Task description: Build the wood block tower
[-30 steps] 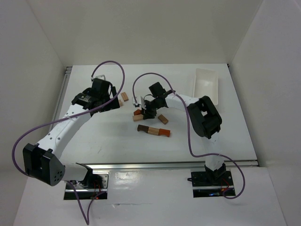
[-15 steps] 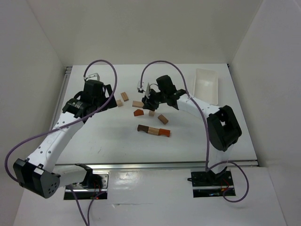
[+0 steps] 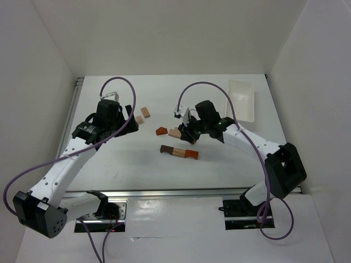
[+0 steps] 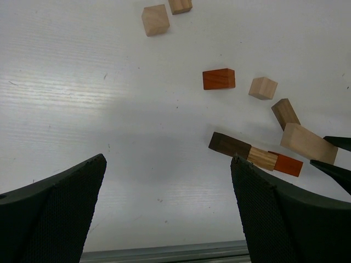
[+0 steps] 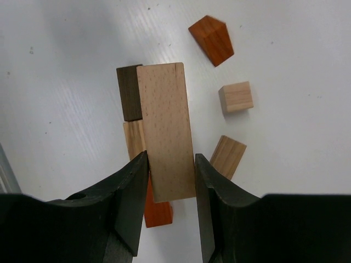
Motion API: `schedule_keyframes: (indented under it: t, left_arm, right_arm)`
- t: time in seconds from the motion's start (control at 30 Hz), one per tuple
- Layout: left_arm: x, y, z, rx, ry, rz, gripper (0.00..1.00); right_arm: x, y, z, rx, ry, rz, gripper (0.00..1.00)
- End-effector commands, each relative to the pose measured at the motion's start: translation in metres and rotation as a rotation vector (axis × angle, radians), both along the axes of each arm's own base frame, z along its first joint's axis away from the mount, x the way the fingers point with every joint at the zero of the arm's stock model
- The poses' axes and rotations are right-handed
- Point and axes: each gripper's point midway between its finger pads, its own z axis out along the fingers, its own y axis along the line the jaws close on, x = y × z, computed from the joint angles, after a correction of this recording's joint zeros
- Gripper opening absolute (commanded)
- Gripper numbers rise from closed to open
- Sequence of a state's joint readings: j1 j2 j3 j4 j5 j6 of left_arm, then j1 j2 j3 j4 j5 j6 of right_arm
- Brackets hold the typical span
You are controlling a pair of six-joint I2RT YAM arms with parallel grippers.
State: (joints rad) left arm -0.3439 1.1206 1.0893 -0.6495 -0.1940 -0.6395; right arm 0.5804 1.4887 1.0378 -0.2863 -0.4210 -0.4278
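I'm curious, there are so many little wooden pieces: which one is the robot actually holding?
The long light tan bar, pinched in the right gripper. Every other piece lies loose on the table; the left gripper is open, empty.

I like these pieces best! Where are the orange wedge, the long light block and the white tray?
orange wedge (image 5: 211, 38), right wrist view, middle of its top face.
long light block (image 5: 166, 131), right wrist view, top face.
white tray (image 3: 241, 104), top external view, bare floor.

White matte tabletop (image 3: 137, 164), evenly lit, soft shadows. Plain white walls (image 3: 164, 33) at left, top, right of frame. Aluminium rail (image 3: 192, 192) along lower edge.
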Motion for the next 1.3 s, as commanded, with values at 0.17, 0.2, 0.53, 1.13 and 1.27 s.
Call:
schedule_keyframes:
  t: [0.17, 0.2, 0.53, 1.13, 1.27]
  left_arm:
    - [0.003, -0.018, 0.004, -0.053, -0.016, -0.05, 1.0]
    - [0.003, -0.018, 0.004, -0.053, -0.016, -0.05, 1.0]
    - [-0.003, -0.02, 0.002, -0.06, -0.013, -0.055, 1.0]
    - [-0.003, -0.017, 0.0, -0.052, -0.008, -0.035, 1.0]
    - [-0.003, -0.017, 0.0, -0.052, -0.008, -0.035, 1.0]
  right_arm:
    - [-0.044, 0.002, -0.007, 0.011, 0.069, -0.014, 0.08]
    - [-0.043, 0.001, -0.002, 0.014, 0.054, -0.021, 0.08]
    - [-0.049, 0.015, -0.023, -0.035, 0.067, -0.011, 0.08]
    - [-0.036, 0.013, -0.008, -0.003, 0.002, -0.08, 0.08]
    - [-0.039, 0.015, -0.014, -0.009, 0.018, -0.058, 0.08]
